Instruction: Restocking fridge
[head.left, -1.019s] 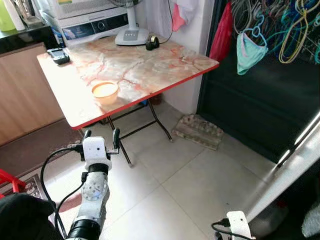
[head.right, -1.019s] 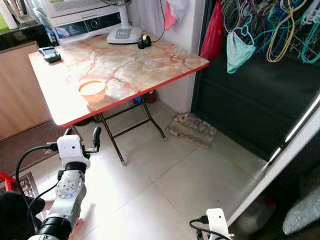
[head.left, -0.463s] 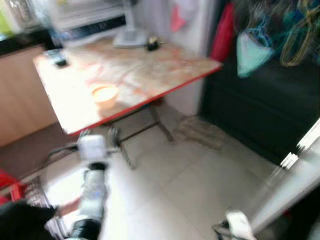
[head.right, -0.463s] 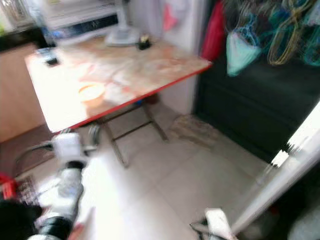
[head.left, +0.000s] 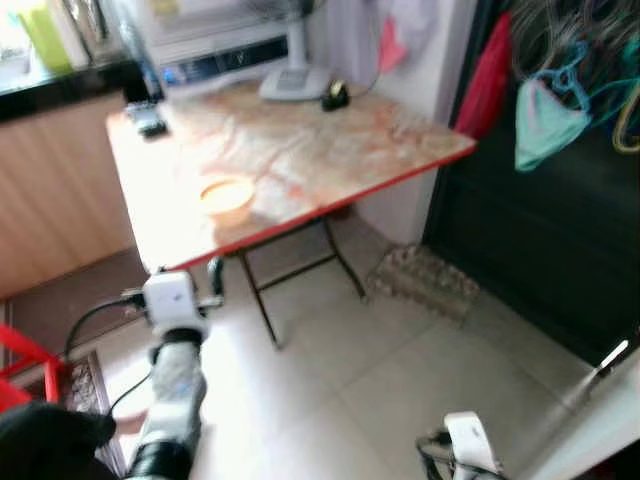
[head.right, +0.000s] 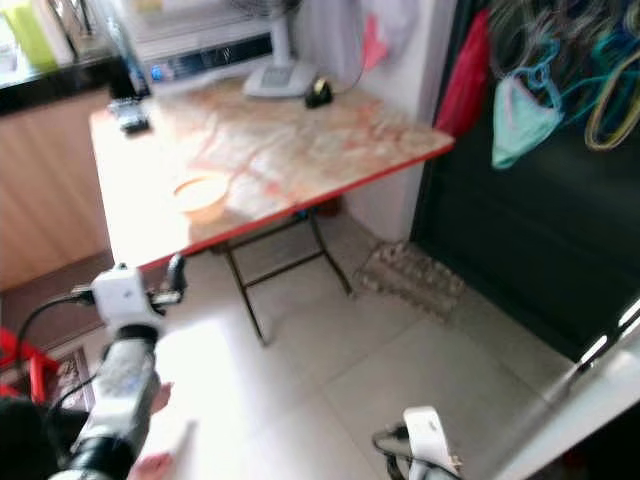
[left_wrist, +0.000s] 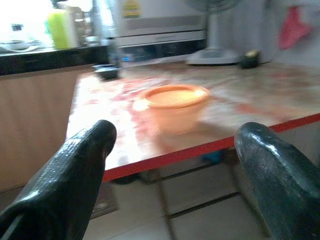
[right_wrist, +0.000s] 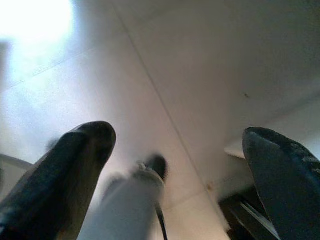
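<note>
An orange bowl (head.left: 227, 194) stands near the front edge of a marble-patterned folding table (head.left: 330, 150) with a red rim. My left gripper (head.left: 186, 272) is raised just above and in front of that edge, open and holding nothing. In the left wrist view the bowl (left_wrist: 175, 106) sits straight ahead, beyond the two black fingers (left_wrist: 80, 165). My right gripper (right_wrist: 177, 135) hangs low at the right, open and empty, over pale floor tiles. Its white wrist (head.left: 465, 440) is at the bottom of the head view.
A fan base (head.left: 295, 82), a small black item (head.left: 335, 97) and a dark handset (head.left: 150, 122) lie on the table's far side. A wooden counter (head.left: 60, 190) stands at left. A floor mat (head.left: 425, 283) lies on the floor by a dark door (head.left: 560, 230) hung with clothes.
The whole picture has shifted right and is blurred, so the camera has moved. Both arms have moved a little and the bowl stays put on the table.
</note>
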